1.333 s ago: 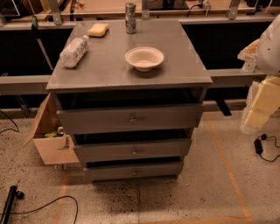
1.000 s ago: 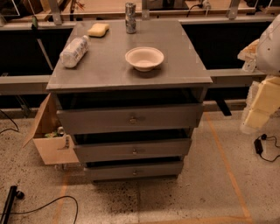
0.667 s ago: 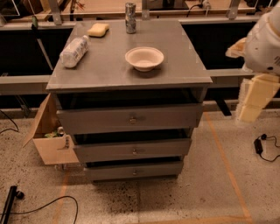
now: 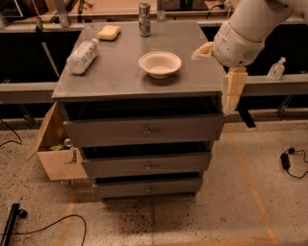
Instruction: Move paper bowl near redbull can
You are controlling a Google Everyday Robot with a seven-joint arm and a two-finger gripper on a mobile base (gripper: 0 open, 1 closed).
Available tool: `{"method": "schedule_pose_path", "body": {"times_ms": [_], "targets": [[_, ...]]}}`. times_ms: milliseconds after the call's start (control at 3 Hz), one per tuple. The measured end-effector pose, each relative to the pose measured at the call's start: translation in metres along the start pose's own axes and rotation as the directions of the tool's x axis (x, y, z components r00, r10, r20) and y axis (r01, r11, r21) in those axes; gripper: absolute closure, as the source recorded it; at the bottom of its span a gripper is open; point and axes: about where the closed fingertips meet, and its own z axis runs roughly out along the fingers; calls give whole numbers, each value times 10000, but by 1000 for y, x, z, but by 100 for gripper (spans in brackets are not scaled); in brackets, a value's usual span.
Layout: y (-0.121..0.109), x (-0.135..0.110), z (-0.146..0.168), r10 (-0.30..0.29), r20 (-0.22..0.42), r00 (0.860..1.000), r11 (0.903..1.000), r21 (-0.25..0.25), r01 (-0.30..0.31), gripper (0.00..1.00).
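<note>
Paper bowl [image 4: 160, 63] sits ungrasped mid-tabletop [image 4: 120, 81], well apart from the redbull can [image 4: 144, 13] at the back edge. The pincer [image 4: 232, 96] hangs beside the right edge; whether it is open or closed, I cannot tell.

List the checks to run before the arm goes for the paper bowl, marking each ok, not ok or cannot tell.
1. Paper bowl upright and unobstructed in the middle of the table: ok.
2. Redbull can standing at the table's far edge: ok.
3. Nothing lying between bowl and can: ok.
4. Yellow sponge and plastic bottle left of that path: ok.
5. Gripper above the bowl: not ok; it hangs beside the table's front right corner, apart from the bowl.
</note>
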Motion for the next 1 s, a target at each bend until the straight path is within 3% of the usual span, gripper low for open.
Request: {"method": "schedule_pose_path", "body": {"times_ms": [333,667,1000], "targets": [[-39,-8,45,-1625,1776,9706,9839,-445,1728,0],[-80,-20,56,-3345,3032,8923,9419,773,3268,0],[-105,-21,33,-4007,2814,8719,9135,1961,3565,0]]}}
